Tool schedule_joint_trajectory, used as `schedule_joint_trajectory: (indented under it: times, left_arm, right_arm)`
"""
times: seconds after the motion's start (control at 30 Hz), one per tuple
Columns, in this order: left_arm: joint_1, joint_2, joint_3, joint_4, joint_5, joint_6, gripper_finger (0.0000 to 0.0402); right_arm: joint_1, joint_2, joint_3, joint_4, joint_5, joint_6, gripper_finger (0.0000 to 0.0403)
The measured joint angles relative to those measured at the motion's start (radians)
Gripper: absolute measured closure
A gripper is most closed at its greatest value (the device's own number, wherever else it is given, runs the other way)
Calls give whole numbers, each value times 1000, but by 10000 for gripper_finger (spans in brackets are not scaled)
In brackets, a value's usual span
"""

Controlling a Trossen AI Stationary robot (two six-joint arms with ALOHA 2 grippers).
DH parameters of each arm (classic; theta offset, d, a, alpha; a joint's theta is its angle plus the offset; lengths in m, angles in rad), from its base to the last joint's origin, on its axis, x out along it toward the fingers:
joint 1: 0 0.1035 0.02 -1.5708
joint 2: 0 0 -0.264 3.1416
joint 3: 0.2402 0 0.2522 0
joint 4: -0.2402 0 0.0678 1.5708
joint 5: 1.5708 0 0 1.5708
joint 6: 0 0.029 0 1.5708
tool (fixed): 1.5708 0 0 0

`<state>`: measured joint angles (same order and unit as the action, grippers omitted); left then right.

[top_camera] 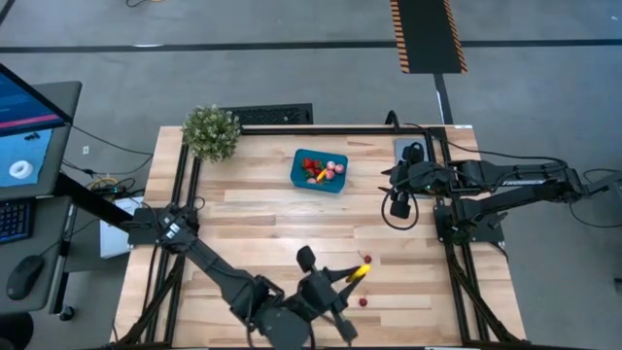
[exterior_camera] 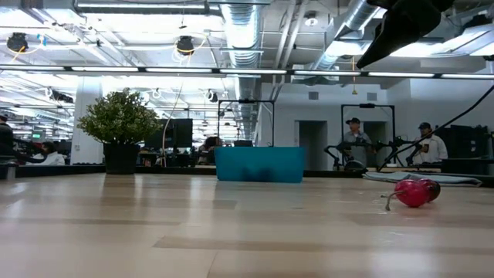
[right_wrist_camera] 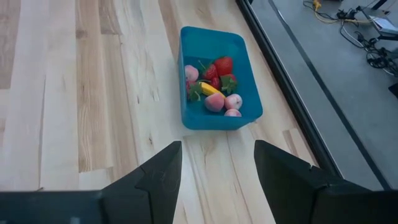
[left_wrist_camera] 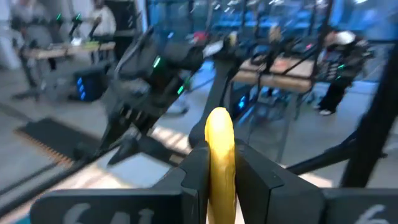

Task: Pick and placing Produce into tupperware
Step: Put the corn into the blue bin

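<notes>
The teal tupperware [top_camera: 319, 171] [right_wrist_camera: 217, 81] [exterior_camera: 259, 164] stands on the far middle of the table and holds strawberries, pink pieces and a yellow piece. My left gripper [top_camera: 356, 277] [left_wrist_camera: 219, 171] is up above the table's near right part, shut on a small yellow produce piece [top_camera: 362, 273] [left_wrist_camera: 219, 134]. Two dark red pieces [top_camera: 367, 260] [top_camera: 363, 300] lie on the wood below and beside it; the low view shows one as a cherry [exterior_camera: 413, 191]. My right gripper [right_wrist_camera: 216, 165] [top_camera: 398, 206] waits open at the right, pointing toward the tupperware. My left gripper pinches the yellow piece's lower half [left_wrist_camera: 220, 163] between its two fingers [left_wrist_camera: 194, 171]. The piece's rounded end sticks out past the fingertips. The fingers reach out about level toward the table's right side. The piece is lifted clear of the table.
A bushy potted plant [top_camera: 210, 132] [exterior_camera: 118, 127] stands at the far left corner. A grey flat plate [top_camera: 406, 149] lies at the far right by the right arm. Black frame rails [top_camera: 457, 243] run along the table's sides. People sit and stand in the room behind.
</notes>
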<state>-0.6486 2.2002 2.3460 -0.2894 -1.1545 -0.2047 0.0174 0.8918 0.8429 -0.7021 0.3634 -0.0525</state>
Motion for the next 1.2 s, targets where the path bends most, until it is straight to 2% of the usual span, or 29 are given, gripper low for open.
schedule_joint_trajectory:
  times: [0.17,0.33,0.5,0.8,0.93,1.2]
  left_arm:
    - [-31,-2,9,269,95,225,354]
    - [-59,-2,9,443,293,427,354]
    - [-85,-2,9,542,519,569,354]
    - [-132,-2,9,567,898,824,354]
    - [-168,-1,9,571,971,1009,354]
    - [-250,-1,9,570,979,1318,354]
  right_arm:
    - [0,0,0,0,0,0,178]
    - [0,0,0,0,0,0,178]
    - [0,0,0,0,0,0,178]
    - [0,0,0,0,0,0,178]
    - [0,0,0,0,0,0,178]
    - [0,0,0,0,0,0,178]
